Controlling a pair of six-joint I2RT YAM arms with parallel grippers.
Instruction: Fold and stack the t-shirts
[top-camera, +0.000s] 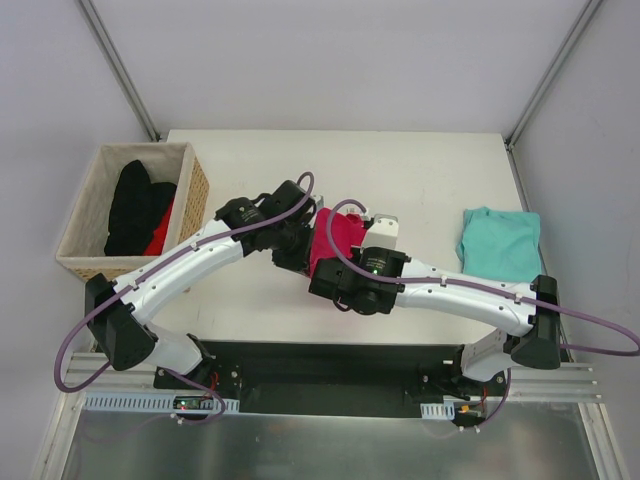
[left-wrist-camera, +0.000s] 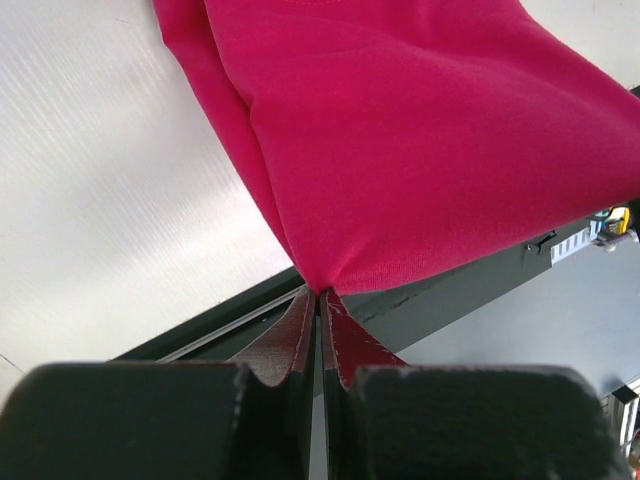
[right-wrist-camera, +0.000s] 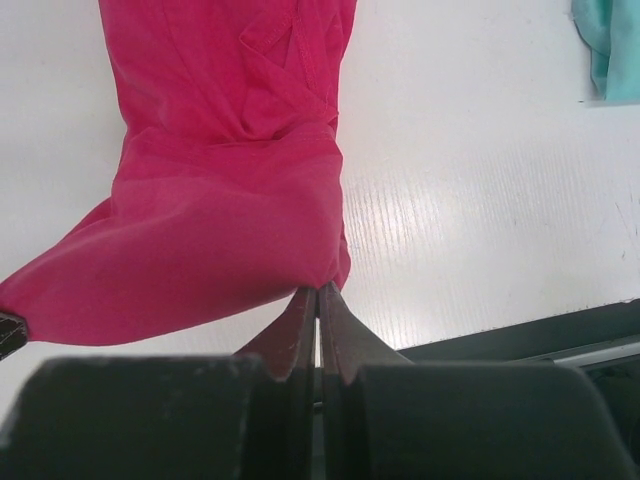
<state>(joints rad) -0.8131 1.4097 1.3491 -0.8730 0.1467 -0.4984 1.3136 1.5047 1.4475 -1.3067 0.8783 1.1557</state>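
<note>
Both pinched tight on soft, creased magenta t-shirt: left end effector; right end effector.

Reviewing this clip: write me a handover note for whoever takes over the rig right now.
Left gripper: shut on an edge of the pink shirt.
Right gripper: shut on another edge of it.
Teal shirt: at the right of the table, apart from the pink one, looks roughly folded.
Done: teal seemingly folded.
Left: finish folding the pink one, then stack the two.
</note>
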